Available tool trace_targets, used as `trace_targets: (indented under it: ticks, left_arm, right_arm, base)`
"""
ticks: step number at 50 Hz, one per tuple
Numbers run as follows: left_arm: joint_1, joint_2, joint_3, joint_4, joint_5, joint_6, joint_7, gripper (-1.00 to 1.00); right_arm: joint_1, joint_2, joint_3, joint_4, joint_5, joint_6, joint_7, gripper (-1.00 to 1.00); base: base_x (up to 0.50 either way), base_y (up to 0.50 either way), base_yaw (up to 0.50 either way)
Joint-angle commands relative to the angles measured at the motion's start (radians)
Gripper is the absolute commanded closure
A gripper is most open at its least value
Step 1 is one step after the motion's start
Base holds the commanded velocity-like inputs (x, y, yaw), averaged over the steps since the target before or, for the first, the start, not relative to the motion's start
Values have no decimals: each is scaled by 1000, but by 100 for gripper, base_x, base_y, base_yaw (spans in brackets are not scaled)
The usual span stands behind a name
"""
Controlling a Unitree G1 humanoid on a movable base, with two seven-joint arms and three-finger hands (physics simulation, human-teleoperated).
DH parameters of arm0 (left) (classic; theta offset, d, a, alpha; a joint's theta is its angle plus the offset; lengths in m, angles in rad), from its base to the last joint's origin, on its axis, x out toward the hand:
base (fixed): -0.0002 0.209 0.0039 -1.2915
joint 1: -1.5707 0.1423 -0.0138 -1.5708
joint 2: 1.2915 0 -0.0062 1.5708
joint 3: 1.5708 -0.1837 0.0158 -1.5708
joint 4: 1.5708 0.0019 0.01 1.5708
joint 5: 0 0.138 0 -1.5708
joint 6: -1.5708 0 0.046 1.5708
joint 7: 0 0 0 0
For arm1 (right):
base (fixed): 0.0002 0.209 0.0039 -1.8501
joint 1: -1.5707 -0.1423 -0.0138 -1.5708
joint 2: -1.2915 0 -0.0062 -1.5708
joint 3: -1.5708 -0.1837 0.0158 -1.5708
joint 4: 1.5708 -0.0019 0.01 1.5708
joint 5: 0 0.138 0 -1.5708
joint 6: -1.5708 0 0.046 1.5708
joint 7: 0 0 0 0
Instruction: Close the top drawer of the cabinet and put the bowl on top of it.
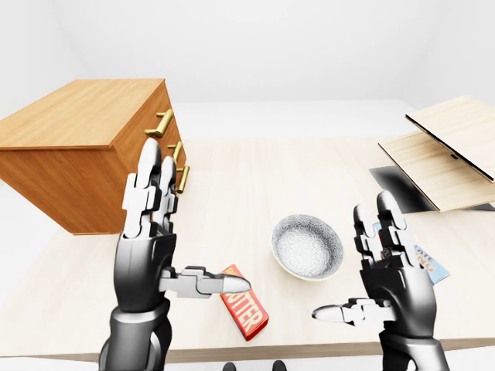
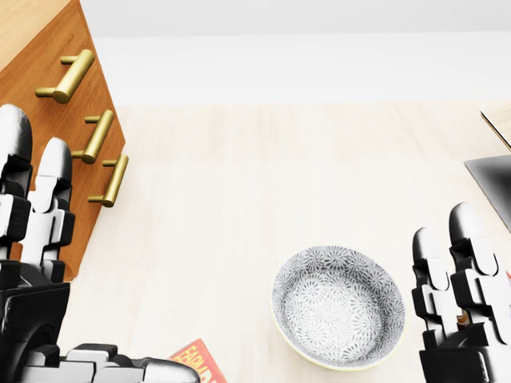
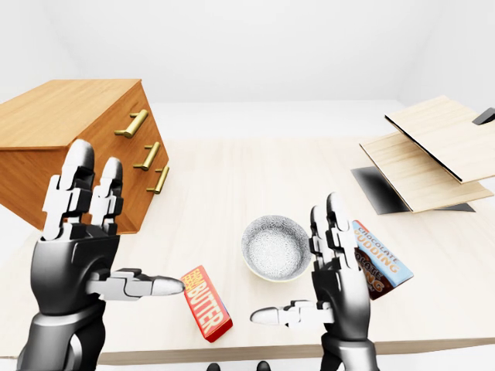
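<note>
Bowl of grey-patterned ceramic (image 2: 338, 307) sits just left of R hand (image 2: 459, 311) — L hand (image 2: 32, 271) farther; all fingers spread, empty

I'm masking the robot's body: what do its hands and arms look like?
The left hand and right hand are glossy dark grey, each with three blocky, segmented fingers ending in rounded black tips. The left forearm matches. No cables or markings show.
</note>
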Motion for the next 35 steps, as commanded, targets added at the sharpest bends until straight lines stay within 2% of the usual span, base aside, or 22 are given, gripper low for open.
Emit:
trace_targets:
  ticks: [1,3,4,6,8,9,11,12,14,16,17,19,28,29,31,35]
  left_arm:
    - [64,23,-159,6,170,0,85,-100]
    - [61,34,-249,12,265,0,132,-100]
    - [55,41,-271,15,289,0,143,-100]
    - [54,45,-275,14,289,0,148,-100]
    - [16,47,-379,14,398,0,153,-100]
    - [4,47,-406,14,435,0,158,-100]
    - [2,49,-410,13,437,0,160,-100]
    - [-14,44,-450,27,508,0,189,-100]
    - [-19,43,-495,51,593,0,218,-100]
    - [-18,41,-497,52,598,0,217,-100]
    - [-18,39,-525,67,651,0,237,-100]
    - [-18,35,-538,78,692,0,252,-100]
    - [-22,23,-556,116,733,0,253,-100]
    - [-27,19,-577,132,781,0,258,-100]
    - [-28,14,-587,133,804,0,256,-100]
    - [-33,3,-607,148,845,0,256,-100]
  right_arm:
    - [12,5,-12,-17,12,0,11,-100]
    - [6,9,-29,-24,23,0,15,-100]
    - [7,13,-33,-27,25,0,18,-100]
    - [7,16,-34,-27,24,0,22,-100]
    - [11,23,-44,-35,29,0,28,-100]
    - [13,26,-50,-40,33,0,33,-100]
    - [12,29,-52,-41,33,0,37,-100]
    - [18,32,-61,-52,42,0,41,-100]
    - [21,40,-75,-64,53,0,52,-100]
    - [21,45,-78,-65,53,0,57,-100]
    - [23,49,-93,-78,66,0,63,-100]
    - [26,61,-107,-89,72,0,78,-100]
    - [34,91,-126,-102,72,0,114,-100]
    - [43,91,-152,-128,105,0,122,-100]
    - [44,104,-176,-143,119,7,136,-100]
    - [30,137,-234,-169,143,51,171,-100]
  base:
    - [0,0,0]
    - [0,0,0]
    - [0,0,0]
    - [0,0,0]
    - [0,0,0]
    - [0,0,0]
    - [0,0,0]
    - [0,0,0]
    - [0,0,0]
    - [0,0,0]
    - [0,0,0]
    - [0,0,0]
    - [0,0,0]
    - [0,0,0]
    - [0,0,0]
    - [0,0,0]
